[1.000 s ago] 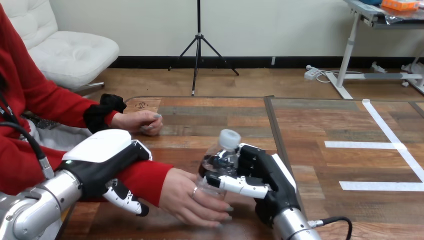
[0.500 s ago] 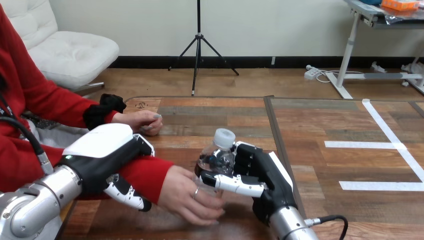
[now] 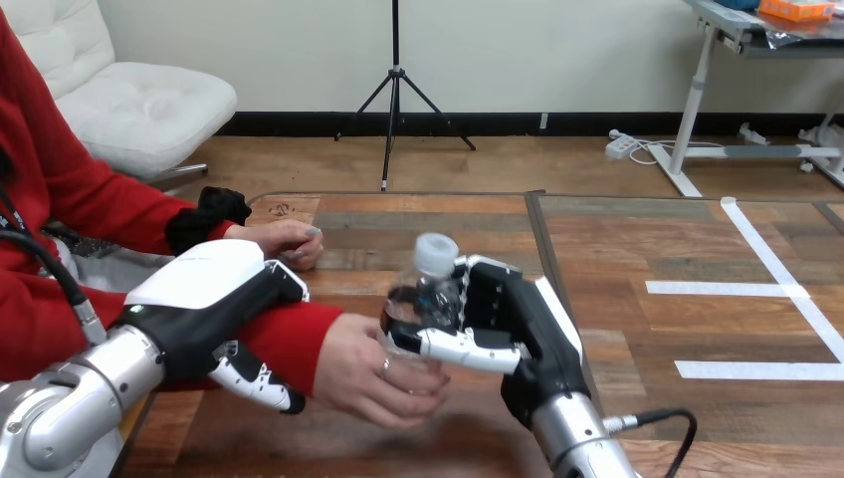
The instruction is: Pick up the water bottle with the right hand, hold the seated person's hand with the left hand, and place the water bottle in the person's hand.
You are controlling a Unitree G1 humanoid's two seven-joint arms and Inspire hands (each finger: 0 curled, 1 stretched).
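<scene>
Clearly the right hand (image 3: 520,329) grips the water bottle (image 3: 418,302), touching the person's hand (image 3: 363,376).

Silver forearms (image 3: 75,413) end in a black left hand (image 3: 214,299) and right hand (image 3: 527,339), white-shelled, with black-and-white fingers (image 3: 456,349).

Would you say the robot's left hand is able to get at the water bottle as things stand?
Probably not. The left hand is curled round the person's forearm, and the person's nearer hand lies between it and the water bottle, which the right hand grips.
</scene>
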